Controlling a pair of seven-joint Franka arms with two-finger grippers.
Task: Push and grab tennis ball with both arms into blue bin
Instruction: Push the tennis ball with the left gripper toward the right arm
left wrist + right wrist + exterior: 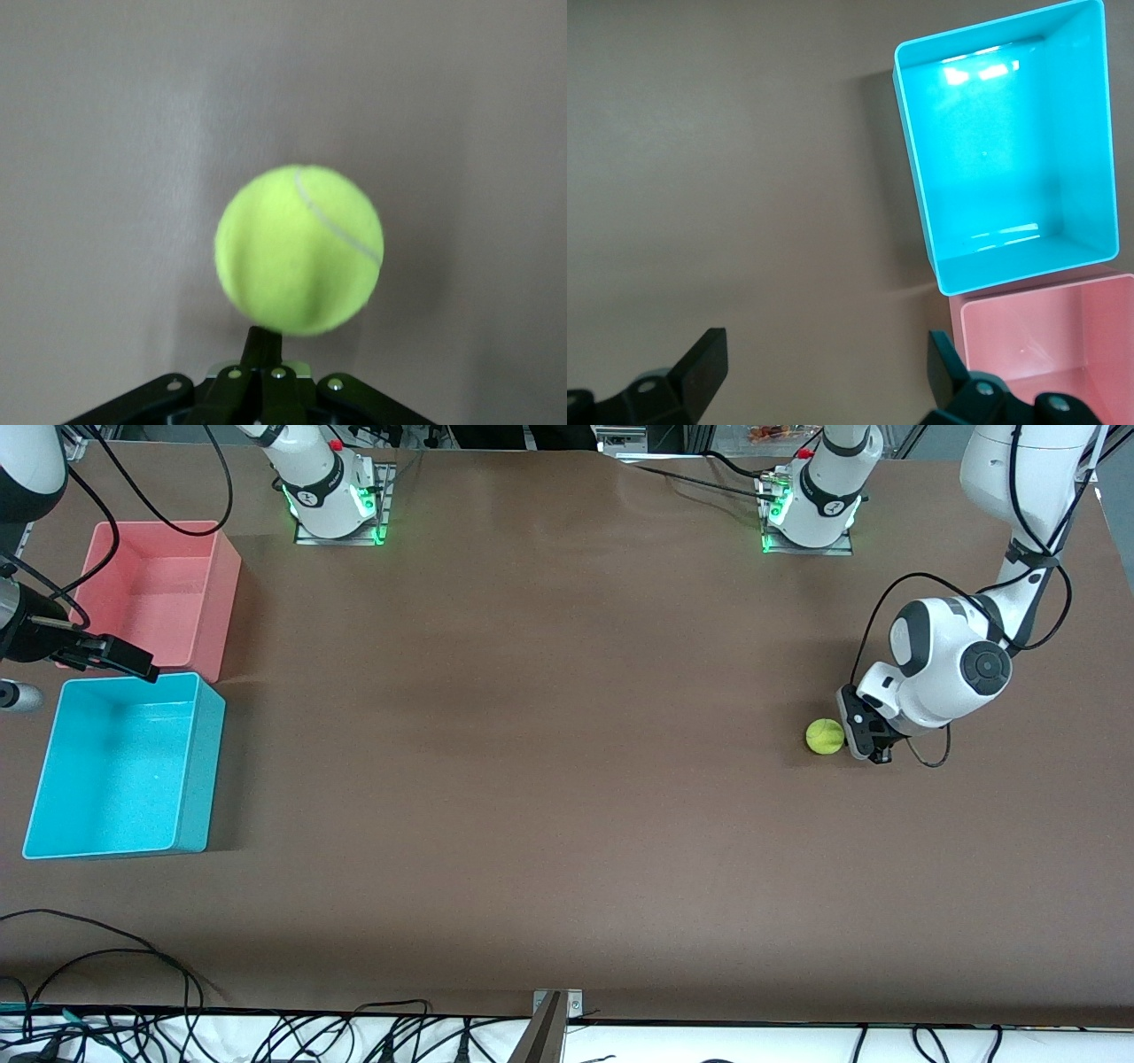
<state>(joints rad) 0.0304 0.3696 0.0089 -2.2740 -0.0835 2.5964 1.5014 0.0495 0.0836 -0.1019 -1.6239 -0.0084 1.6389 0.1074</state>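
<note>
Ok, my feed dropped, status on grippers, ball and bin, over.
Left gripper shut, low on the table beside tennis ball. Right gripper open, waiting over the bins. Blue bin empty at the right arm's end; bare table between.

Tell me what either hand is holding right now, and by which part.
Nothing is held. The left hand is shut beside the tennis ball, touching its side at most. The right hand hangs open over the blue bin's rim.

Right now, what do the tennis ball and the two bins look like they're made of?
Tennis ball: fuzzy yellow-green felt, matte, with a pale curved seam; likely the usual rubber core, though that is hidden. Blue bin: smooth moulded plastic, somewhat glossy, since bright light glints off its floor. Pink bin: apparently the same plastic, with smooth walls and a rounded rim.
</note>
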